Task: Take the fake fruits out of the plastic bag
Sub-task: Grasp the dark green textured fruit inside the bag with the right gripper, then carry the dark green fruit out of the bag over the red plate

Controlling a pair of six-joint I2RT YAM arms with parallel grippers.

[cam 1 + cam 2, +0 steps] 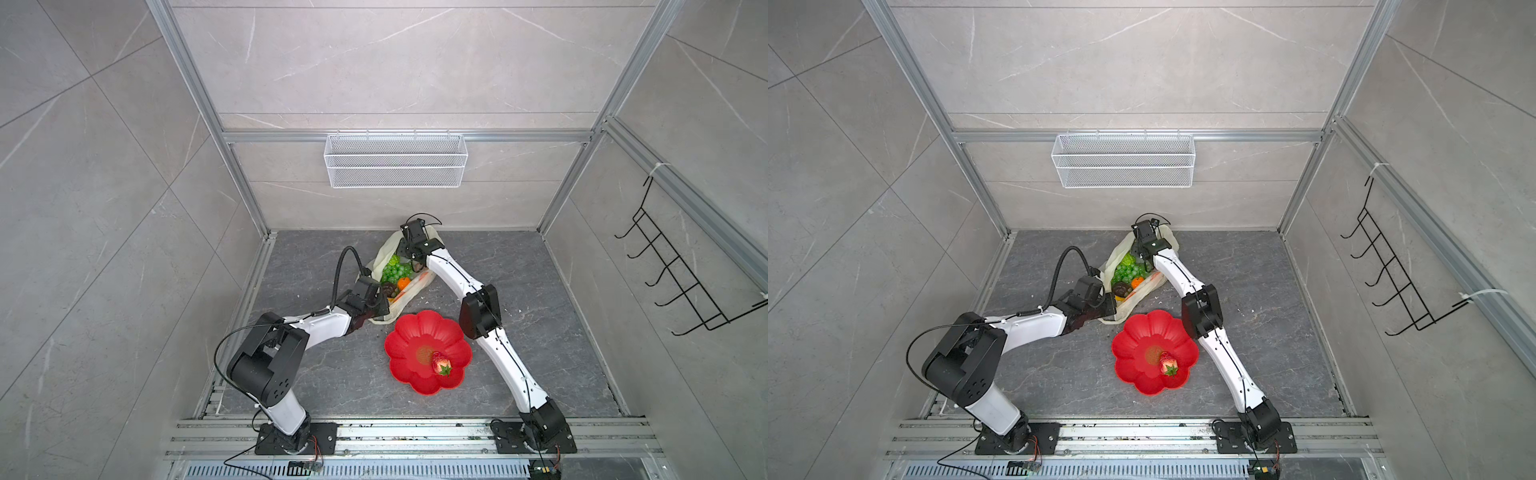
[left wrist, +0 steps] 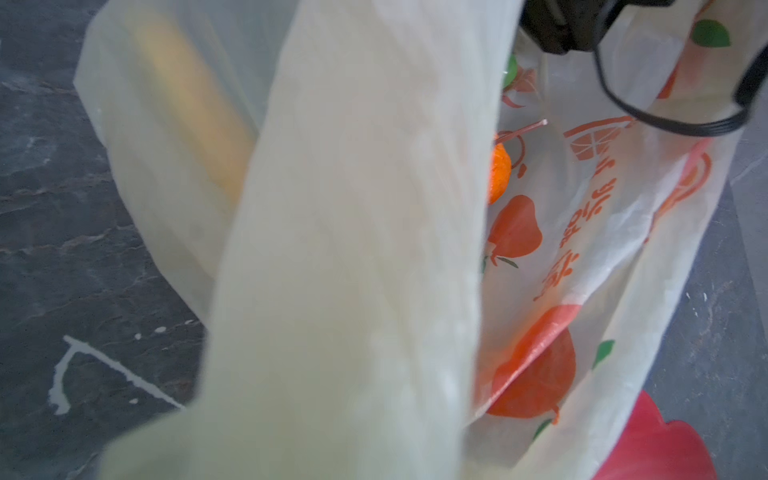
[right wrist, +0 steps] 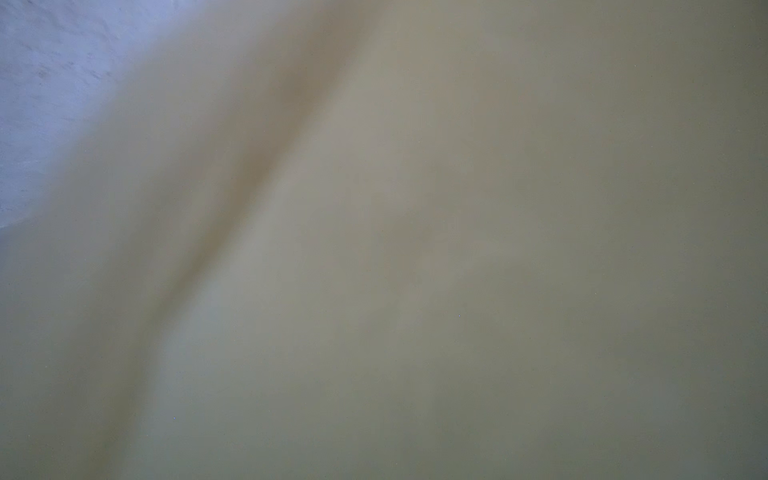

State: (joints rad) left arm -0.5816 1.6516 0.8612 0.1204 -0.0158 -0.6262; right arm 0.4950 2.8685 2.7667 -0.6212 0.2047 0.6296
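Stretching front-to-back, slightly rightward: plastic bag (image 1: pixel 385 251)

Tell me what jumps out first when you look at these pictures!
The red flower-shaped plate near the front middle of the dark table grabs the eye, with a single strawberry lying in it. Just behind it sits an open cream plastic bag showing green grapes and an orange. The left arm and right arm both reach to it.
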